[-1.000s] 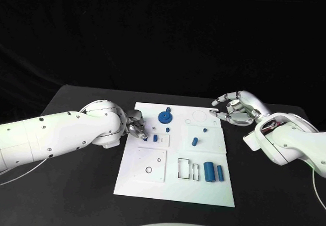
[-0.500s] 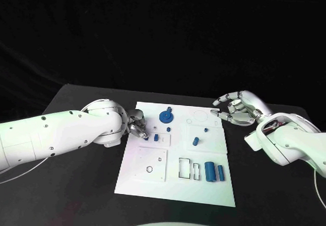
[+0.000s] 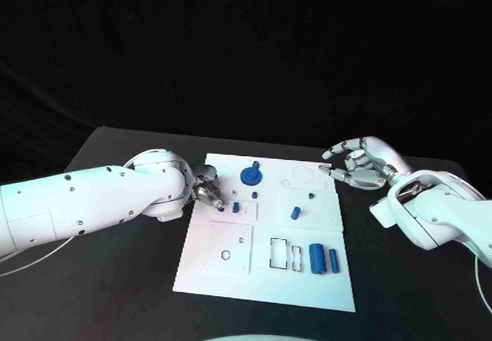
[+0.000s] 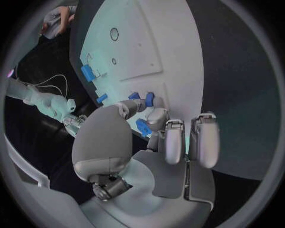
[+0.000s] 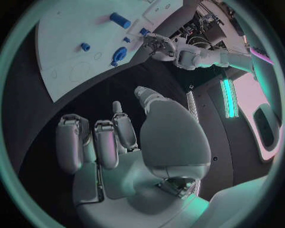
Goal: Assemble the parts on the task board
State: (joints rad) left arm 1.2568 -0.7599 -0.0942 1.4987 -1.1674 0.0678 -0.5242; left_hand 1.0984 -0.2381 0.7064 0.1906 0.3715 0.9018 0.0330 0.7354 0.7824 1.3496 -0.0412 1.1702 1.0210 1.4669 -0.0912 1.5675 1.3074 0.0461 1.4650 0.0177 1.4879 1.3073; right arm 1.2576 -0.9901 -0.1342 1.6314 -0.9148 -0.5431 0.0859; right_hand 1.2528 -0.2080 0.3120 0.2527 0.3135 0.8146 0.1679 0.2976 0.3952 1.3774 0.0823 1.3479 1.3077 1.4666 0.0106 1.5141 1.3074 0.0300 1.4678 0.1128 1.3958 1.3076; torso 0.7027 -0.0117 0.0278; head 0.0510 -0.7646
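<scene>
The white task board point(image 3: 226, 282) lies mid-table. My left hand point(image 3: 208, 190) is at its left edge, thumb and a finger pinching a small blue part point(image 4: 142, 127), beside a blue peg point(image 3: 235, 207) standing in the board. My right hand point(image 3: 360, 163) hovers off the board's far right corner, fingers curled in, holding nothing. On the board are a round blue knobbed part point(image 3: 249, 174), a blue peg point(image 3: 295, 213) and two blue cylinders point(image 3: 316, 259) near the front. The right wrist view shows the board point(image 5: 65, 71), the round part point(image 5: 118, 54) and my left hand point(image 5: 159, 45).
Outlined recesses mark the board's front left panel point(image 3: 227, 248) and a circle at its far right point(image 3: 302, 175). Black table point(image 3: 112, 286) surrounds the board on all sides. My left arm point(image 3: 83, 206) lies across the table's left half.
</scene>
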